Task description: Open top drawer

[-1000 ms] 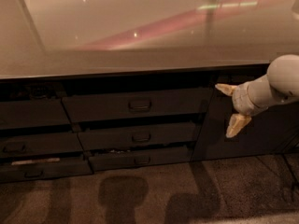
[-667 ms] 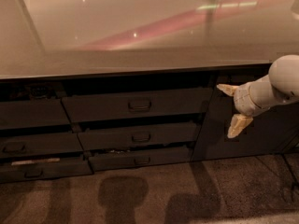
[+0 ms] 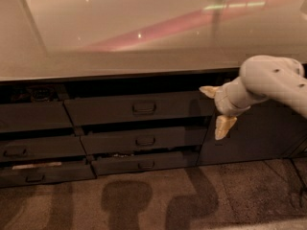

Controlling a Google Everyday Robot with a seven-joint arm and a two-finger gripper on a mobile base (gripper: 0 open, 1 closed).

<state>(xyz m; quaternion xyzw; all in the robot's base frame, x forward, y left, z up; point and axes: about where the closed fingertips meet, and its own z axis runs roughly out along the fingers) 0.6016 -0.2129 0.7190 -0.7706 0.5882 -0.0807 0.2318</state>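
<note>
The top drawer (image 3: 139, 108) is the widest dark grey front in the middle stack, just under the counter, with a small horizontal loop handle (image 3: 144, 108) at its centre. A dark gap shows above it. My gripper (image 3: 217, 109) hangs at the drawer's right end, to the right of the handle and apart from it. It is open, with one pale fingertip (image 3: 207, 91) up by the drawer's top corner and the other (image 3: 223, 127) lower down. Nothing is between them. The white arm (image 3: 273, 80) comes in from the right.
Two shorter drawer fronts (image 3: 144, 140) sit below the top one, and more drawers (image 3: 33, 147) stack at the left. A glossy beige countertop (image 3: 144, 37) overhangs everything. A flat dark cabinet door (image 3: 254, 133) lies behind the gripper. Carpet (image 3: 144, 200) covers the floor.
The gripper and arm have shifted left toward the drawer's right end. The drawers have not moved.
</note>
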